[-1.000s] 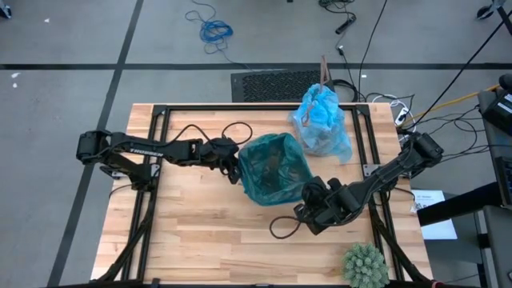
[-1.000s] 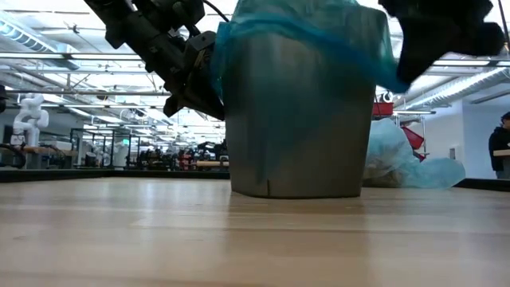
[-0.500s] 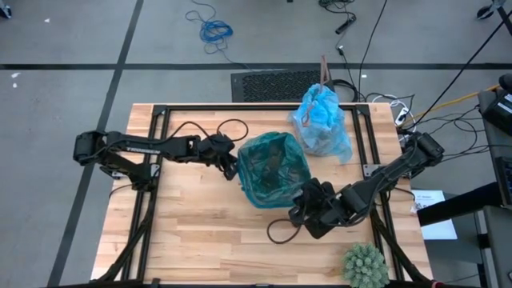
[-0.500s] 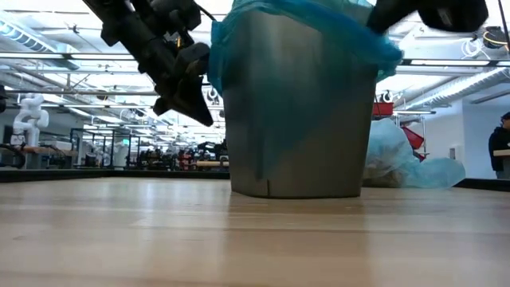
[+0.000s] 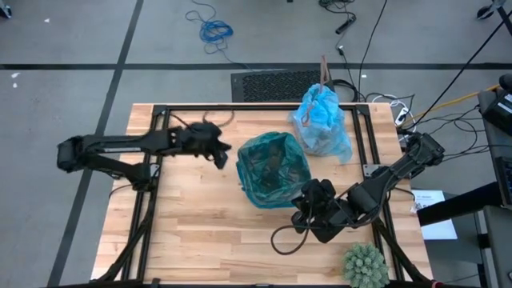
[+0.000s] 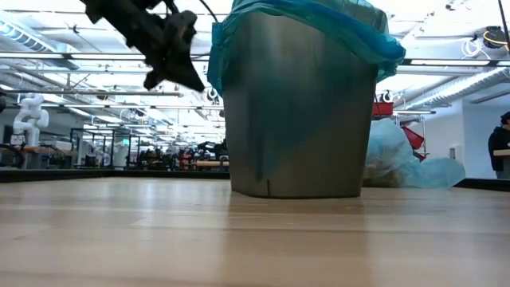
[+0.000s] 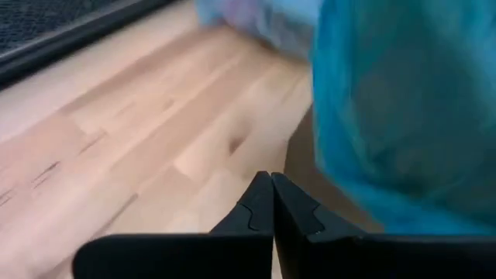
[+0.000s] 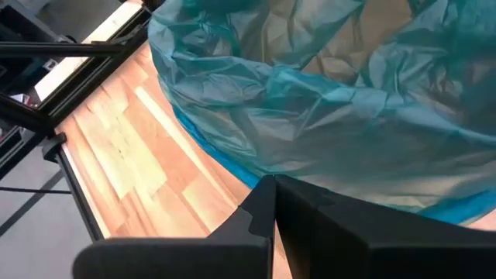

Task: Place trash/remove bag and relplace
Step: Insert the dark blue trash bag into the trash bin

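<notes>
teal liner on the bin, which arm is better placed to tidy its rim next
Probably the right. The right gripper, shut, sits just beside the teal liner at the bin's near edge, facing the rim. The left gripper, also shut, stands clear of the bin over bare table.

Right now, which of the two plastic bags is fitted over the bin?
The darker teal bag, stretched open over the grey bin at the table's middle. The pale sky-blue bag sits bunched and tied on the table behind it.

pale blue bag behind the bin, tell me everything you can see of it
The pale blue bag is thin, crinkly, translucent plastic, gathered to a knot at the top, bulging with darker contents. It sits on the table's far edge, right beside the bin with its teal liner. Neither claw touches it.
</notes>
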Controlling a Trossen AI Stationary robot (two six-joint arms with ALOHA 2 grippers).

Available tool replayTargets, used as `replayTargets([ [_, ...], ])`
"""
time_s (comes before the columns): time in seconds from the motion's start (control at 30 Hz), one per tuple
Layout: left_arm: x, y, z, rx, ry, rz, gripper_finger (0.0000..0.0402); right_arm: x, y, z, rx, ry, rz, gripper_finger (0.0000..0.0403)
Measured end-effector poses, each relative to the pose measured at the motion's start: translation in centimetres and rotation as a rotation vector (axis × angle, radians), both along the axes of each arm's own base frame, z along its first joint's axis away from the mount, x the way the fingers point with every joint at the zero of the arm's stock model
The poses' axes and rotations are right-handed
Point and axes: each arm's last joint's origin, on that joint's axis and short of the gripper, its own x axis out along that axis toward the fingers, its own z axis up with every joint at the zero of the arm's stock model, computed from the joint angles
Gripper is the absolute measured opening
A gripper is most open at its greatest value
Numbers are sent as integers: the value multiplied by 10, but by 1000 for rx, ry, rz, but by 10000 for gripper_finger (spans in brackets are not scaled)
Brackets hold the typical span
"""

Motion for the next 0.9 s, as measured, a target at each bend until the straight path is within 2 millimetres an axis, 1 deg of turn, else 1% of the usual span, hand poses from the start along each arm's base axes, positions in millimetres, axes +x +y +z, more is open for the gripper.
replayTargets([
  [0.07,-6,5,10,-45,-80,25,0,0,0,1,-7,1,8,0],
  [0.13,-6,9,17,-118,-168,5,0,0,-1,1,-9,4,7,0],
  [0.23,3,13,13,-169,-221,6,0,1,-2,1,-11,6,3,0],
  [0.4,22,17,-15,-261,-248,-38,0,2,-3,1,-13,3,-4,0],
  [0.5,31,17,-33,-323,-278,-59,0,2,-3,1,-6,-3,-9,0],
  [0.63,39,14,-50,-357,-316,-79,0,2,-3,1,8,-12,-20,0],
  [0.9,45,6,-94,-407,-187,-80,0,2,-3,1,10,-13,-23,0],
])
